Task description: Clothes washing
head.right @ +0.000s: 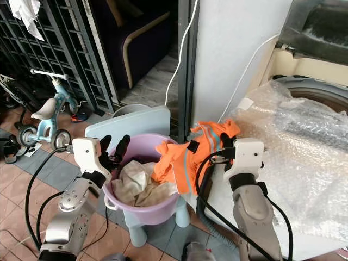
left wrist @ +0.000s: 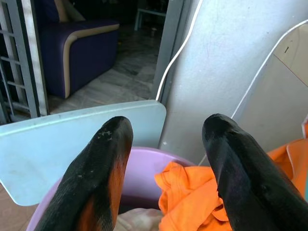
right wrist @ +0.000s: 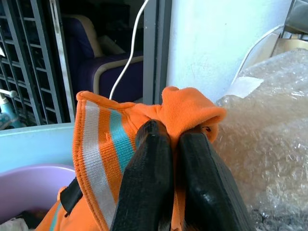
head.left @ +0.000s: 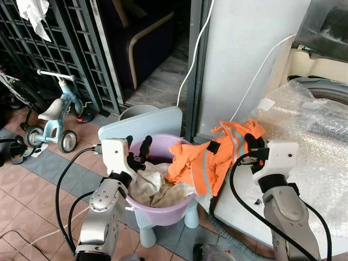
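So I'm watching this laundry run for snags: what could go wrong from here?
The right gripper pinches only a small fold of the orange garment, so it may slip free. The garment's lower part still drapes into the purple basin, so lifting could drag the beige cloth along or tip the basin.

Orange garment [head.left: 217, 157] draped over basin [head.left: 163, 212]

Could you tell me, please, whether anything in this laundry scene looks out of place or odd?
Yes: the crinkled clear bubble wrap covers the white washing machine's top, which looks odd for washing. The orange striped garment hangs half out of the purple plastic basin, pinched by the right claw. The left claw hovers open.
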You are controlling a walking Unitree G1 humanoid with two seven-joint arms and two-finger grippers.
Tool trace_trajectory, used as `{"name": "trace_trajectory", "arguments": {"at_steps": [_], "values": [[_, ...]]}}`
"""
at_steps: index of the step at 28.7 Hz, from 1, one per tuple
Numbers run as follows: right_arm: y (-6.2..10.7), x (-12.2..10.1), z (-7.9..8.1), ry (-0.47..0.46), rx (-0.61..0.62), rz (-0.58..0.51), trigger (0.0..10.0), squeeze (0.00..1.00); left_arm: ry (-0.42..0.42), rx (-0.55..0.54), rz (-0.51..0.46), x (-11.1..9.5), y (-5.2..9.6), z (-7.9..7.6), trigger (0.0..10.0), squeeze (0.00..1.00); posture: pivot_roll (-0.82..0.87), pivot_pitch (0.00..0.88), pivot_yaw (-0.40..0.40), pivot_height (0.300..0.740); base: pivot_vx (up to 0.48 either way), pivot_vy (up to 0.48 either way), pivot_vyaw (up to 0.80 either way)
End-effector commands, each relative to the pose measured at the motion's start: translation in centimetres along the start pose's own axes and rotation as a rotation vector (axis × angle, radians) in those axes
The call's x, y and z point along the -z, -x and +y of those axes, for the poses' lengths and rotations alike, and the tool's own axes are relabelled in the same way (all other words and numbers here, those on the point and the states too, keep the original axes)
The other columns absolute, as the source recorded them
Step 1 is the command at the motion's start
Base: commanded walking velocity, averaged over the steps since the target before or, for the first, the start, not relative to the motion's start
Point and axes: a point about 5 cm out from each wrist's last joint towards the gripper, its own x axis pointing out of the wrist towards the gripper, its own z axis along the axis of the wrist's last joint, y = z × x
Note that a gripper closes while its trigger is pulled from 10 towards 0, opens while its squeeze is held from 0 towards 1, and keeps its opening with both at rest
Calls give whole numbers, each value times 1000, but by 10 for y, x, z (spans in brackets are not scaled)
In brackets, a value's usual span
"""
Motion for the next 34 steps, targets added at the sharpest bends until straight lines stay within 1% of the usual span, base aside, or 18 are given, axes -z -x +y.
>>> {"name": "trace_trajectory", "arguments": {"at_steps": [1, 2, 4, 6, 11, 13, 18, 21, 29, 34], "values": [[-3, -5, 1, 4, -11, -19, 10000, 0, 9, 6, -5, -3, 0, 0, 10000, 0, -28, 39, 33, 740, 0, 0, 0], [-8, -8, 3, 22, -39, -25, 10000, 0, -10, -19, -4, -5, 1, 0, 10000, 0, -22, 55, 27, 740, 0, 0, 0], [-9, -9, 3, 28, -47, -26, 10000, 0, -18, -28, -4, -6, 1, 0, 10000, 0, -22, 55, 27, 740, 0, 0, 0], [-9, -9, 4, 33, -52, -26, 10000, 0, -44, -65, 4, -5, 1, 3, 10000, 0, -19, 61, 26, 740, 0, 0, 0], [-12, -12, 8, 41, -83, -31, 10000, 0, -71, -92, 12, -7, 3, 2, 10000, 0, -12, 91, 25, 740, 0, 0, 725], [-12, -12, 8, 33, -82, -26, 10000, 0, -69, -101, 17, -8, 5, 2, 10000, 0, -11, 102, 23, 740, 0, 0, 581], [-9, -8, 9, 18, -81, -12, 10000, 0, -42, -116, 42, -3, 8, 3, 10000, 0, -15, 98, 20, 740, 0, 0, 0], [-7, -7, 9, 18, -79, -8, 10000, 0, -41, -116, 45, -3, 9, 4, 10000, 0, -14, 90, 22, 740, 0, 0, 0], [-4, -3, 2, 8, -15, 10, 10000, 0, -44, -96, 71, -1, 11, 5, 10000, 0, -20, 73, 35, 740, 0, 0, 0], [-6, -3, 0, 3, 14, 13, 10000, 0, -48, -90, 75, -1, 11, 6, 10000, 0, -18, 70, 36, 740, 0, 0, 0]]}}
